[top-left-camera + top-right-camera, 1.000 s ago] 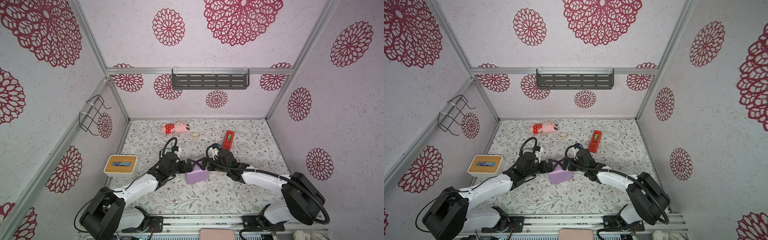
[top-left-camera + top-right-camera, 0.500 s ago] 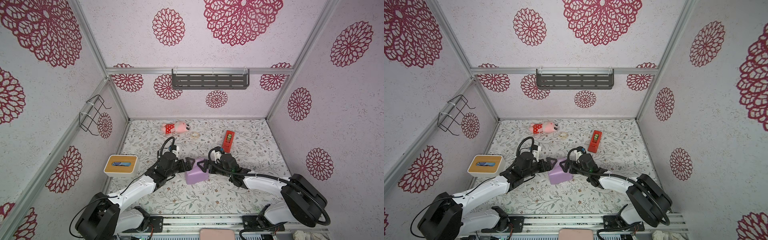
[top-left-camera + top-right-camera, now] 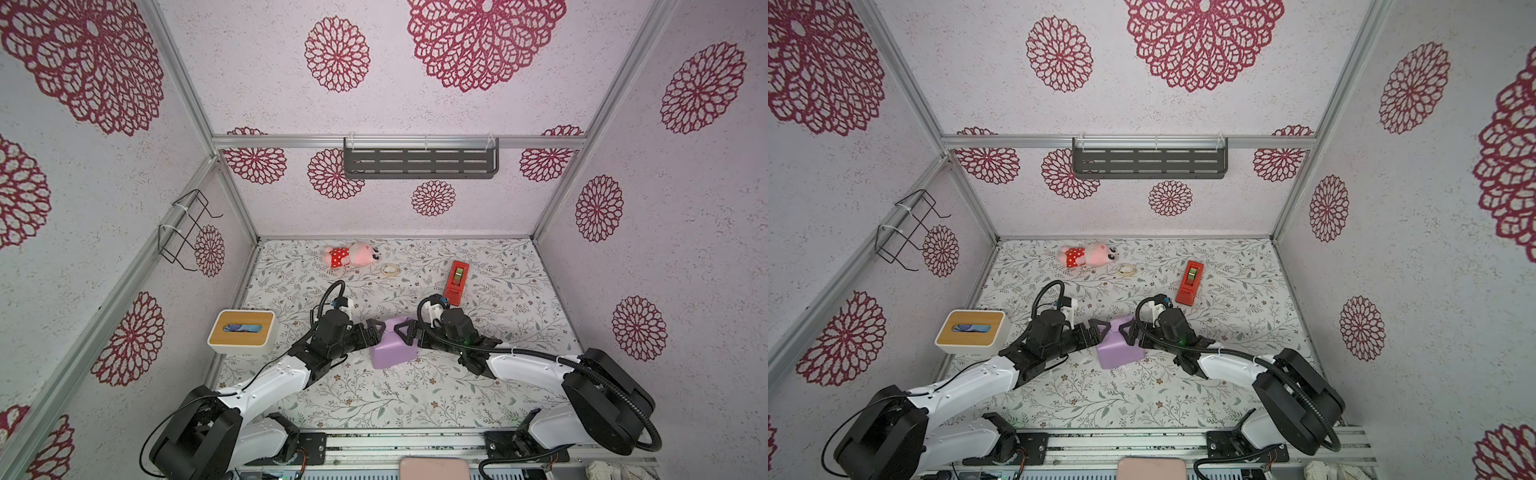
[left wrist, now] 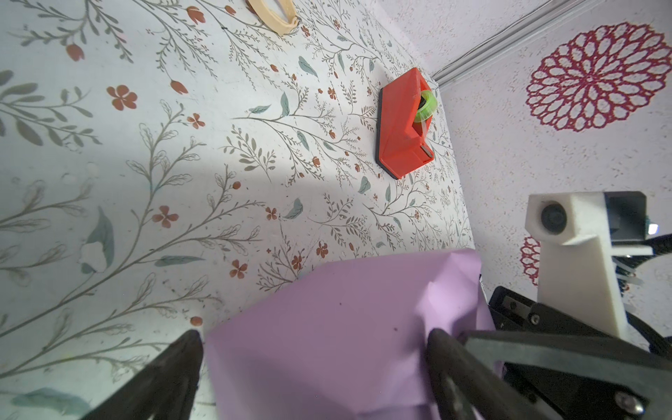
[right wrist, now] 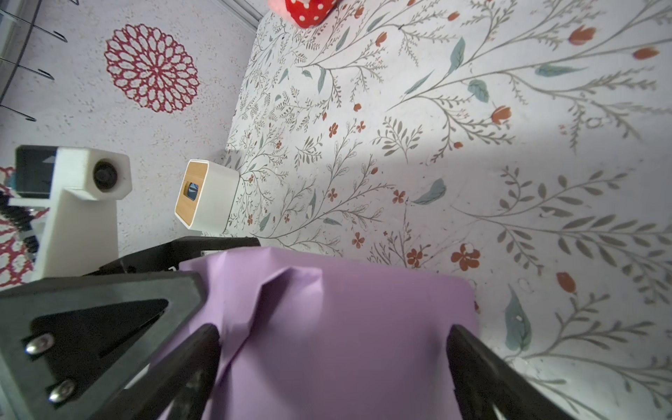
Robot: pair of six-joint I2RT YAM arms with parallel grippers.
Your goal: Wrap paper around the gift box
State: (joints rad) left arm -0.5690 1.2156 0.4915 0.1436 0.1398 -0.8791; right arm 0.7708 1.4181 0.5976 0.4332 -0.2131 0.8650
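The paper [image 3: 392, 349] [image 3: 1119, 351], lilac side out, is folded round the gift box in the middle of the floral table; the gift box itself is hidden under it. My left gripper [image 3: 374, 332] [image 3: 1098, 331] is at the parcel's left side and my right gripper [image 3: 402, 332] [image 3: 1126, 332] at its right side, both level with its upper part. In the left wrist view the left gripper [image 4: 314, 338] is open, its jaws wide to either side of the lilac paper [image 4: 327, 327]. The right gripper [image 5: 332, 332] stands just as wide over the creased paper [image 5: 345, 309].
A white tissue box with a wooden top [image 3: 242, 336] stands at the left. A red tape dispenser [image 3: 457, 282] lies behind the right gripper. A plush toy [image 3: 353, 255] and a tape ring [image 3: 390, 270] lie at the back. A pink pad [image 3: 434, 469] sits at the near edge.
The right arm's wrist has barely moved, and its jaws have widened a little. The left arm has barely shifted. The parcel stays in place.
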